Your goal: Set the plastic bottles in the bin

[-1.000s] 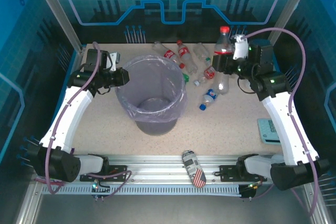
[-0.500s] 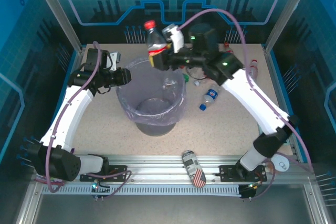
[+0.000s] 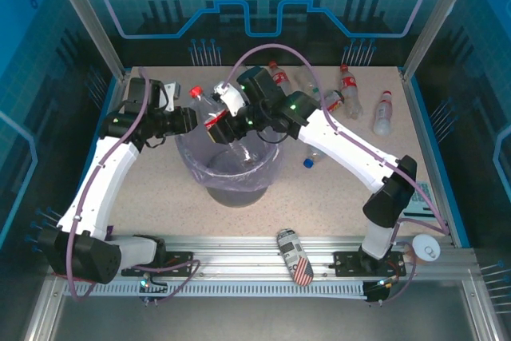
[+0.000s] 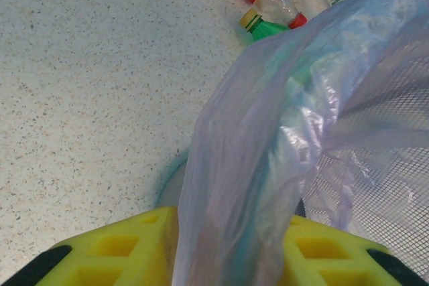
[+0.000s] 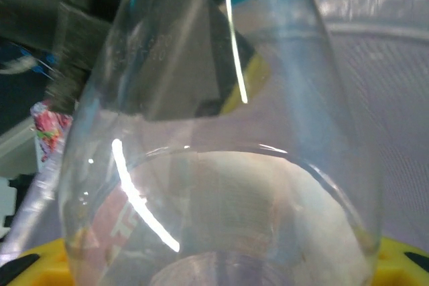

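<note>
A: Lilac bag (image 4: 268, 132) caught between two yellow pads. Where is that?

B: On the rim of the bin (image 3: 237, 191), the round grey one in the middle of the table (image 3: 152, 189). The left end effector (image 3: 189, 117) straddles that rim on the bin's left side, with one finger outside and one over the meshed inside.

A: Is it pinching the liner?

B: I cannot tell. The jaws stand narrow and the folded film reaches both pads, but a real squeeze does not show.

A: And the right end effector (image 3: 226, 123)?

B: It reaches across over the bin, closed on a clear bottle (image 3: 204, 103) with a red label and a red cap. That bottle hangs in the air above the left part of the bin's mouth. It is tilted, with the cap pointing up toward the far left, near the left end effector.

A: What does its wrist camera give?

B: The bottle's clear body up close, yellow pads at both lower corners, and lined mesh wall behind it.

A: Other bottles?

B: They lie on the table beyond and to the right of the bin. There is a red-labelled bottle (image 3: 276, 79) at the far edge, a red-capped bottle (image 3: 348, 89) to its right and a far-right bottle (image 3: 384, 112) well apart from the bin. A blue-capped bottle (image 3: 308, 161) lies just right of the bin, partly under the right arm. The left wrist view adds a green bottle (image 4: 268, 29) just behind the bag, beside two red-labelled ones.

A: Anything else?

B: A flag-patterned can (image 3: 295, 257) lies on the front rail (image 3: 239, 265), between the arm bases.
</note>
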